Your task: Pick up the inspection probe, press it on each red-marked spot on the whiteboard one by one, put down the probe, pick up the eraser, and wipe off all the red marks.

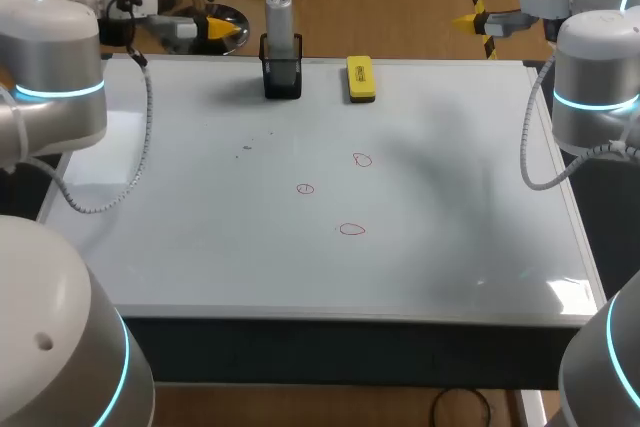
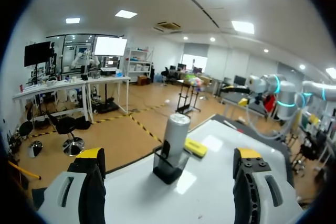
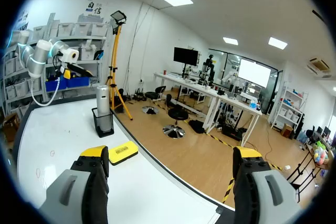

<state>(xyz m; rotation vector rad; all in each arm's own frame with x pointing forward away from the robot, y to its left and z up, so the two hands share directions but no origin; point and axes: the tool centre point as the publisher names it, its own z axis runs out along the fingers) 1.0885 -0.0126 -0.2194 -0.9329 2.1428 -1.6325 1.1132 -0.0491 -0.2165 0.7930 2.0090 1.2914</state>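
Silver probe [image 1: 278, 17] stands upright in its black holder [image 1: 282, 75] at the whiteboard's [image 1: 200, 207] far edge. My left claw [image 2: 169, 156] and right claw [image 3: 170, 153] are spread, empty. I'd centre the left around the cylinder above the holder, pinch squarely, then lift straight.

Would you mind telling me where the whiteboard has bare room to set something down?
The near strip between the red marks and the front edge of the whiteboard is bare, as are both sides. The far edge is busier: probe in its holder, eraser beside it.

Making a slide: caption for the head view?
Probe upright in its holder beside the eraser; three red marks on the whiteboard.
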